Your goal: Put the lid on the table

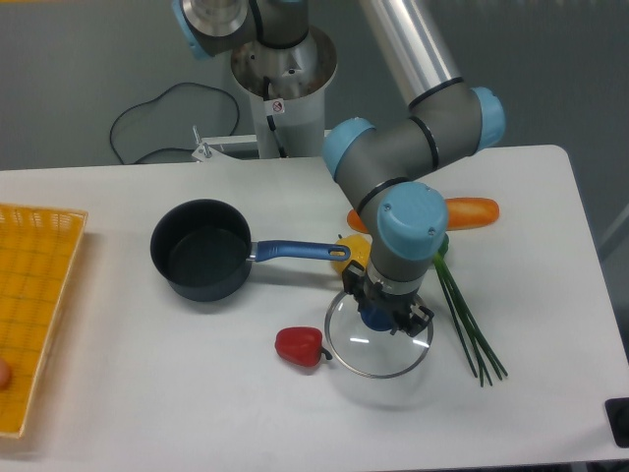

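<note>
The lid [378, 352], a round clear glass disc with a thin metal rim and a blue centre knob [372, 317], sits low over the white table [177, 393], right of the middle near the front. My gripper [383, 313] points straight down onto it, its fingers closed around the knob. The lid looks level, with a soft shadow just under its front rim. It does not touch the table. The dark blue saucepan [201, 251] stands open to the left, its blue handle pointing towards the lid.
A red pepper [300, 345] lies just left of the lid. A yellow fruit [352, 253] is behind it, green stalks [464, 320] lie to its right, and an orange vegetable [472, 211] is further back. A yellow-orange woven tray [34, 295] is at the left edge.
</note>
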